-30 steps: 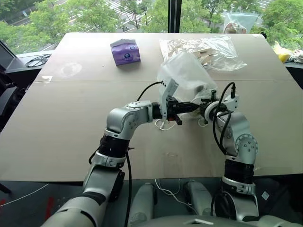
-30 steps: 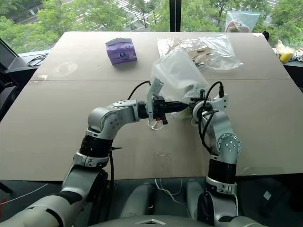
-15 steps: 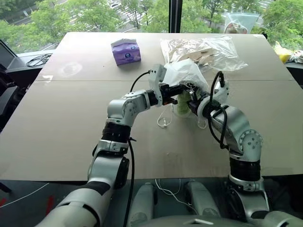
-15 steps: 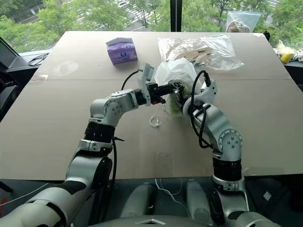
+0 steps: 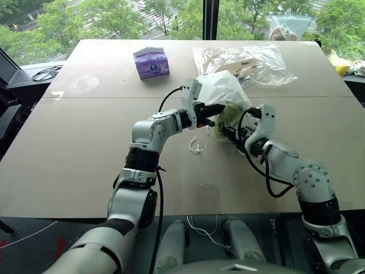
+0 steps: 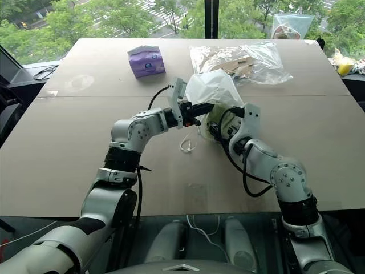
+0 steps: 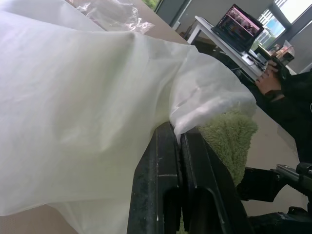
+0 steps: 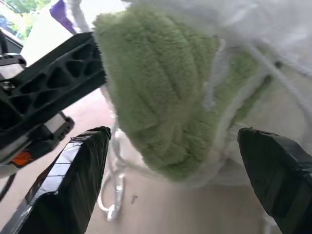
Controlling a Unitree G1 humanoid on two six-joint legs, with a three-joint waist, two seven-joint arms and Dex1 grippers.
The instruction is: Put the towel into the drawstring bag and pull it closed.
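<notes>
The drawstring bag (image 5: pixel 223 90) is held up off the table, its mouth facing me. My left gripper (image 5: pixel 215 107) is shut on the bag's upper edge, and the left wrist view shows its fingers (image 7: pixel 168 165) pinching the white fabric (image 7: pixel 73 112). The light-green towel (image 8: pixel 156 92) sits in the bag's mouth, partly covered by fabric, with its lower end showing (image 5: pixel 230 115). My right gripper (image 5: pixel 227 131) is just below and in front of the towel. It is open, its fingers (image 8: pixel 73 180) wide on either side and apart from the cloth. The white cord (image 5: pixel 197 142) hangs down onto the table.
A purple tissue box (image 5: pixel 151 61) stands at the back left. A clear plastic bag with tan wooden pieces (image 5: pixel 251 60) lies right behind the drawstring bag. A black cable (image 5: pixel 43 73) lies past the table's left edge and a yellow thing (image 5: pixel 340 64) at the far right.
My right gripper has opened, rolled and drawn back a little from the towel, its elbow swinging out to the right. My left gripper carried the bag's edge forward early on, then kept still.
</notes>
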